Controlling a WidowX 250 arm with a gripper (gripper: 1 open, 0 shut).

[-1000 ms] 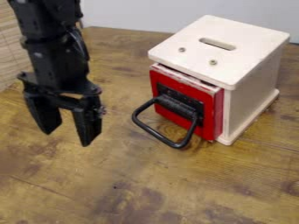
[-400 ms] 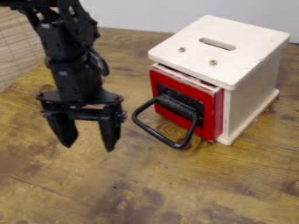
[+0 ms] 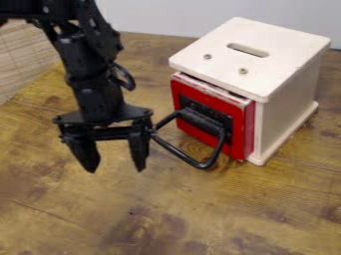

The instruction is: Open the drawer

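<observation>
The drawer (image 3: pixel 208 122) has a red front with a black panel and sits in a cream-white cubic box (image 3: pixel 273 70) at the right. Its large black loop handle (image 3: pixel 186 145) hangs forward and down onto the wooden table. My black gripper (image 3: pixel 112 157) points down, open and empty, just left of the handle. Its right finger (image 3: pixel 138 151) stands close beside the loop's left end, not touching it as far as I can tell.
The box's cream top has a slot (image 3: pixel 248 48) and two small screws. The wooden table (image 3: pixel 200 214) spreads in front and to the left. A woven tan surface (image 3: pixel 24 55) lies at the far left behind my arm.
My gripper has moved to the right and a little lower, from the left of the table to just beside the loop handle. It has stayed open. The drawer has not moved.
</observation>
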